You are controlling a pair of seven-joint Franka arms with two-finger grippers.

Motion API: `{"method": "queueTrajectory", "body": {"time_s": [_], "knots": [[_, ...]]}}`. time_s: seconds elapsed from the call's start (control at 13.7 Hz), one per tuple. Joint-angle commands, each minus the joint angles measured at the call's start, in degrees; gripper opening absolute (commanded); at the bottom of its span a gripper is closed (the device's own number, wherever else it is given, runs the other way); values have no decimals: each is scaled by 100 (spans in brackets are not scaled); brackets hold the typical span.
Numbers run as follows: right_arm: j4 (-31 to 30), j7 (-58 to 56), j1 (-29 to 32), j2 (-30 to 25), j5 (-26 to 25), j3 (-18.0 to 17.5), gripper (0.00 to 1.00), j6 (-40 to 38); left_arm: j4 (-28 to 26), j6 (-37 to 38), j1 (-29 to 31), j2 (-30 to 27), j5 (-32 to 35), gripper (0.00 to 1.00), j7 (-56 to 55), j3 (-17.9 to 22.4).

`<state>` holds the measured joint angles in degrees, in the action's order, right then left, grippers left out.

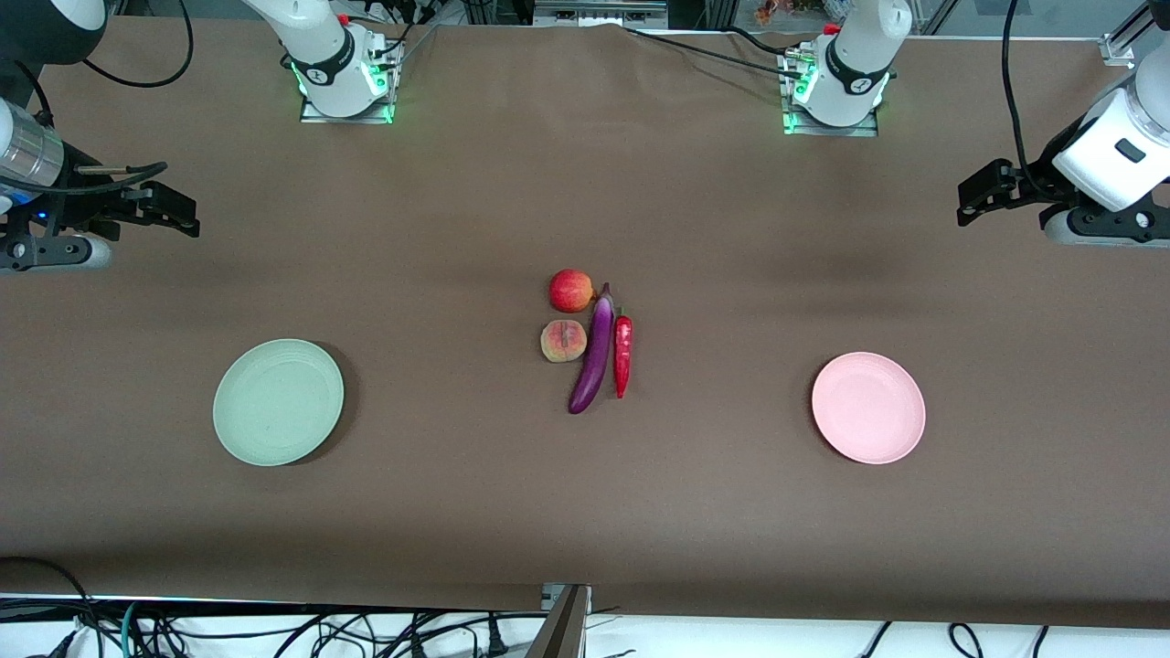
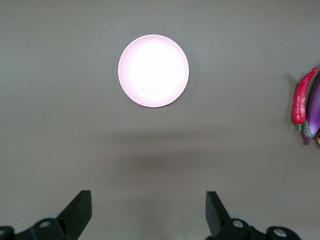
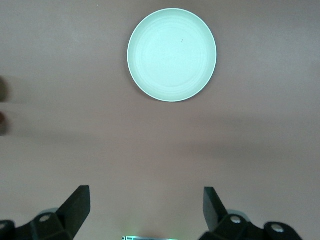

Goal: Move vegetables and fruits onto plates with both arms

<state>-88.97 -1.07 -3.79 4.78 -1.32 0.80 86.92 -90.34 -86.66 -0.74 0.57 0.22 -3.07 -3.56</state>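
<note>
The red pomegranate (image 1: 571, 291), the peach (image 1: 563, 340), the purple eggplant (image 1: 594, 352) and the red chili (image 1: 622, 355) lie close together at the table's middle. The green plate (image 1: 278, 402) lies toward the right arm's end and shows in the right wrist view (image 3: 172, 55). The pink plate (image 1: 868, 408) lies toward the left arm's end and shows in the left wrist view (image 2: 153, 70), with the chili (image 2: 301, 97) and eggplant (image 2: 314, 107) at that view's edge. My right gripper (image 1: 186, 217) (image 3: 146, 207) and left gripper (image 1: 971, 196) (image 2: 148, 210) are open and empty, each high over bare table at its own end.
A brown cloth (image 1: 585, 512) covers the table. The arm bases (image 1: 345, 82) (image 1: 832, 91) stand farthest from the front camera. Cables (image 1: 274, 631) hang along the table's near edge.
</note>
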Motion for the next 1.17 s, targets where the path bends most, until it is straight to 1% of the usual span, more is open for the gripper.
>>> {"method": "queueTrajectory", "body": {"time_s": [0.0, 0.73, 0.88, 0.95, 1.09], "knots": [[135, -7, 28, 41, 9, -27, 100, -52, 184, 123, 12, 66, 40, 100, 17, 13], [135, -16, 37, 49, 9, -27, 100, -43, 140, 158, 3, 171, 31, 100, 70, 4], [135, -25, 45, 76, 1, -27, 100, -43, 166, 220, -49, 285, 40, 100, 79, 4], [143, -25, 45, 93, 9, -27, 100, -35, 166, 237, -75, 486, 40, 100, 53, -4], [161, -16, 37, 137, 18, -27, 100, -34, 183, 246, -84, 628, 75, 100, 79, -13]]}}
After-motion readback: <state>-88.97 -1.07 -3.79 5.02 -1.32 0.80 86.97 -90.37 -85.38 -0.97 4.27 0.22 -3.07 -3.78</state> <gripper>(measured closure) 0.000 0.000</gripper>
